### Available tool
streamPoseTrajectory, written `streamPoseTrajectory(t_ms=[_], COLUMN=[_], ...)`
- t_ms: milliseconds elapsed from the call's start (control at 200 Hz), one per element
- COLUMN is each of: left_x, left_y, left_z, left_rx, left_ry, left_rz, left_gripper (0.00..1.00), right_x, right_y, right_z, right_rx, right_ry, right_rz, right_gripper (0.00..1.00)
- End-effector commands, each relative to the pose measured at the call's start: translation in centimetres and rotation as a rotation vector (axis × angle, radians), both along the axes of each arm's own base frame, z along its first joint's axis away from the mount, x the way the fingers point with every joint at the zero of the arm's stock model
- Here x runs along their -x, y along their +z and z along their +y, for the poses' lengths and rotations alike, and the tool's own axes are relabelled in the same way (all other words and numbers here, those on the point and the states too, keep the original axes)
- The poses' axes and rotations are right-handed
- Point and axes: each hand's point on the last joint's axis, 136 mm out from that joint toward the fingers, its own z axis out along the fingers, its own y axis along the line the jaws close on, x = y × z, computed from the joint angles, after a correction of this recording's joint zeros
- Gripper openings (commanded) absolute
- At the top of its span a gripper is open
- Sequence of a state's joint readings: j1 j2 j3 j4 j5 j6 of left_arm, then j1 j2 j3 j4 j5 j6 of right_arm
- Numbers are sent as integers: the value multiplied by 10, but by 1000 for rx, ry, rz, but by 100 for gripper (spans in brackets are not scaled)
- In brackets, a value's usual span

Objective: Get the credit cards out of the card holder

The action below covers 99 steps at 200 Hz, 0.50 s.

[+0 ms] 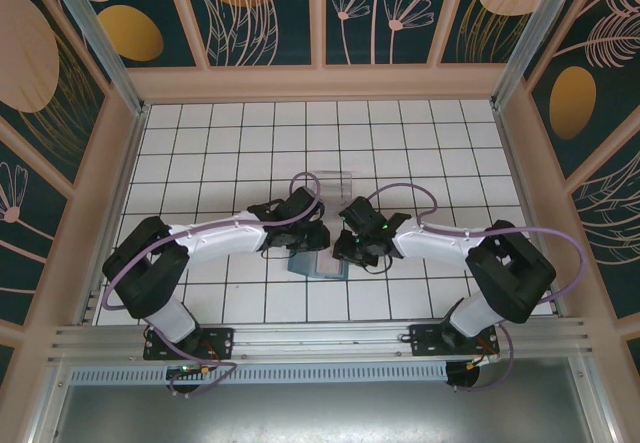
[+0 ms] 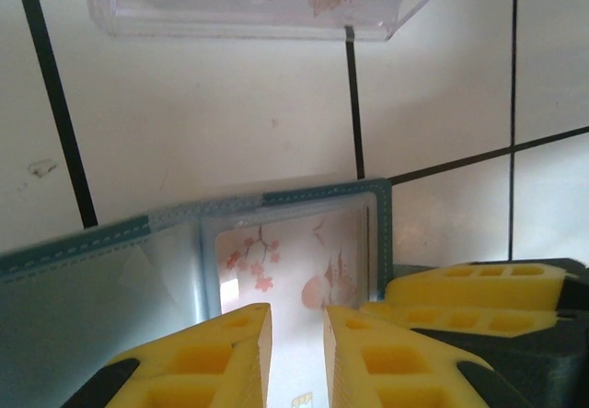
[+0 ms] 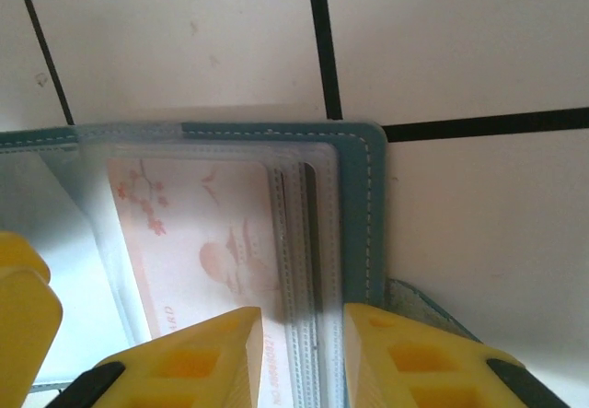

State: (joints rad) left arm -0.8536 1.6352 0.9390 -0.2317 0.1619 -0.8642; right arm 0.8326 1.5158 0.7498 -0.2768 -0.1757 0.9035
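The teal-blue card holder (image 1: 318,266) lies open on the white tiles between both arms. In the left wrist view its teal rim (image 2: 322,193) frames a clear pocket holding a pale credit card (image 2: 294,261) printed with pink blossoms. My left gripper (image 2: 294,311) sits low over that card, jaws narrowly apart, the card's face showing through the gap. In the right wrist view the same card (image 3: 202,233) sits in the pocket. My right gripper (image 3: 302,311) is open over the pocket seams by the holder's right edge (image 3: 363,205).
A clear plastic tray (image 1: 335,181) lies just beyond the card holder, its near rim (image 2: 258,3) close in the left wrist view. The two grippers (image 1: 310,235) (image 1: 352,243) nearly touch. Wooden walls ring the tiled floor.
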Motion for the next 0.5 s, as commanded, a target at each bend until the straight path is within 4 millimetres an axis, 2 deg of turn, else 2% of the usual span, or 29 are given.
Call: streamPoseTrajectory(t_ms=[0,240,490], left_x=[-3,-1,3], left_y=[0,-5,-14], left_z=[-1,-1,0], left_rx=[25,33,23], left_ry=[0,-5,-9], left_rz=[-3,13,33], left_gripper=[23,22,22], right_x=[-1,-4,-8], right_y=[-10,-15,-19], right_z=[-6,-8,-7], right_rx=[28,42,51], right_ry=[-7,8,25], right_rz=[-4,-12,-21], right_gripper=[27,19,16])
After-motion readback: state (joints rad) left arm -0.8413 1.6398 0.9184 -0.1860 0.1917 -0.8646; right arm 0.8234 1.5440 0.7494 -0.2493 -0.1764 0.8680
